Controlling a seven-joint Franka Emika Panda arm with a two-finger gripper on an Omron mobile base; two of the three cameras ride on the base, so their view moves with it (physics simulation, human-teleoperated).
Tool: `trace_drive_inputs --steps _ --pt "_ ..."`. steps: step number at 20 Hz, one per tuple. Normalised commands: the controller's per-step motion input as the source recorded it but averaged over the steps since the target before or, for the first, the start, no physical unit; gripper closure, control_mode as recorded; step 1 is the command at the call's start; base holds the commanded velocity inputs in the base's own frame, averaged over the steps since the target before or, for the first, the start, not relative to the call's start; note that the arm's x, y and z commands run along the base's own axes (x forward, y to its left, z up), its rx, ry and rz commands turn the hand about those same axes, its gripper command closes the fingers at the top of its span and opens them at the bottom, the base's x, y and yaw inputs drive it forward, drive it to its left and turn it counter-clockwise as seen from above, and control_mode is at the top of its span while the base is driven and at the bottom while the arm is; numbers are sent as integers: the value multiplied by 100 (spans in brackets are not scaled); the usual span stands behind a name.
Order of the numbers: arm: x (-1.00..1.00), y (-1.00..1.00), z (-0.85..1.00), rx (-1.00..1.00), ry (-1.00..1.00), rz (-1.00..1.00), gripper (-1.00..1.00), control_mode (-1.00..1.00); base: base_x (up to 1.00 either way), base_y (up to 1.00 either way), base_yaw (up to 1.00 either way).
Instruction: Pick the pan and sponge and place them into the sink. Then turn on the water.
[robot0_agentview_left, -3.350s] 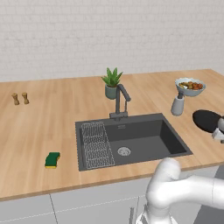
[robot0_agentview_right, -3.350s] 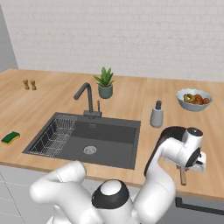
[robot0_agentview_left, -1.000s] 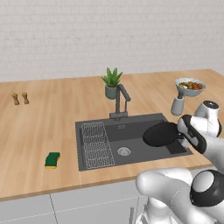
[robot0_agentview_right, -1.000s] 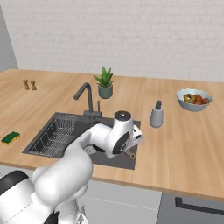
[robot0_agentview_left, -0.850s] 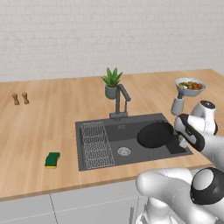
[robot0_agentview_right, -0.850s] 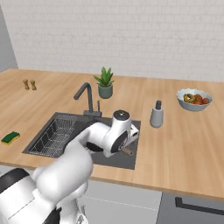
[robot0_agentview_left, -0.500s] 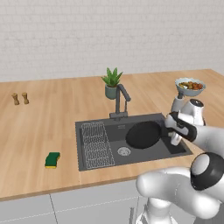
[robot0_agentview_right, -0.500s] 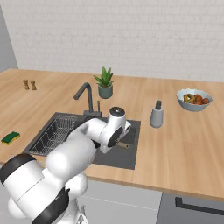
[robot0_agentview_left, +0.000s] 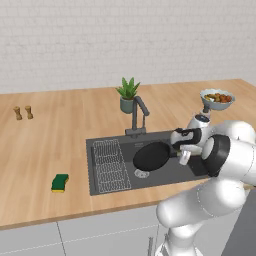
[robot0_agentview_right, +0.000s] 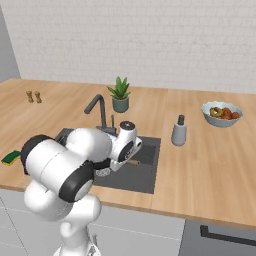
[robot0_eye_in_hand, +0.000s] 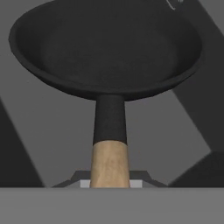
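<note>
Pan (robot0_agentview_left: 150, 156) held over the sink (robot0_agentview_left: 200, 170), gripper (robot0_agentview_left: 181, 152) clamped on its handle.
Gripper tips visible on both sides of the wooden handle end in hand view; pan bowl (robot0_eye_in_hand: 105, 43) cut off at the top edge there. In right base view the arm covers most of the basin and the pan's bowl. Whether the pan touches the basin floor, cannot tell. Sponge (robot0_agentview_left: 60, 182) lies on the desk (robot0_agentview_left: 50, 145), left of the sink, well apart. Faucet (robot0_agentview_left: 137, 115) stands behind the basin.
</note>
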Motion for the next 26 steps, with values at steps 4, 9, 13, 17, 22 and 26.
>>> trace_drive_inputs --steps 4,9,13,17,22,26 --pt "21 1 -55 0 0 0 100 -100 0 0 0" --pt "15 0 -59 0 0 0 100 -100 0 0 0" --pt "26 8 -47 0 0 0 100 -100 0 0 0" --pt "39 1 -33 5 0 0 100 -100 0 0 0" --pt "52 0 -42 1 0 0 100 -100 0 0 0" --pt "37 0 -42 0 -1 0 100 -100 0 0 0"
